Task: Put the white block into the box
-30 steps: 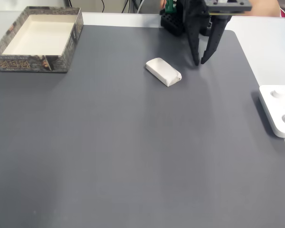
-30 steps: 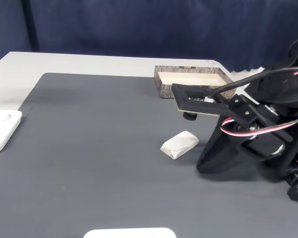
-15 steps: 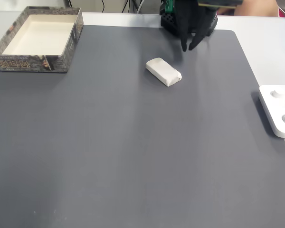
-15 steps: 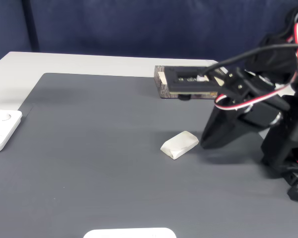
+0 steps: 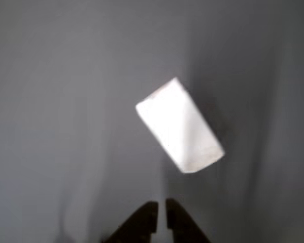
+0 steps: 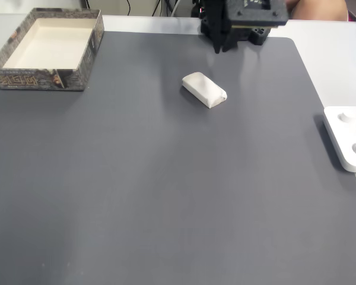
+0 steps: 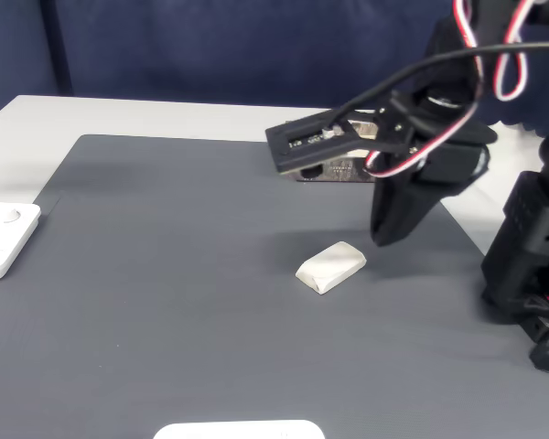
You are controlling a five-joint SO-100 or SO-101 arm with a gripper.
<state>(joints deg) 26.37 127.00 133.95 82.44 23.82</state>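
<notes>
Since the earlier frames the black two-finger gripper (image 5: 161, 218) has stayed shut and has risen off the dark grey mat (image 6: 166, 190), drawing back toward the arm's base at the mat's far edge in a fixed view (image 6: 221, 46). Its fingers (image 5: 142, 223) now stand almost together with a thin slit between the tips, and they hold nothing.

Task item: the small matte white rectangular block (image 5: 180, 125) lies flat on the mat, unmoved from its earlier place. In the other view it sits ahead of the fingertips, apart from them and a little to the right of their line, its long axis skewed to that line. In a fixed view the block (image 6: 204, 89) lies below the fingertips and just left of them, clear of contact. In another fixed view the gripper (image 7: 384, 240) hangs above the mat to the right of the block (image 7: 331, 267), near it but not touching.

Receptacle: the large rectangular box with cream inner walls and a speckled brown-grey rim (image 6: 77, 65) stands at the mat's corner, well apart from the fingers and far to their left in that fixed view; in another fixed view the box (image 7: 334, 171) sits behind the arm, largely hidden.

Other item: a flat white rounded-corner device (image 6: 347, 142) rests off the mat's right edge, well away from the fingers.
</notes>
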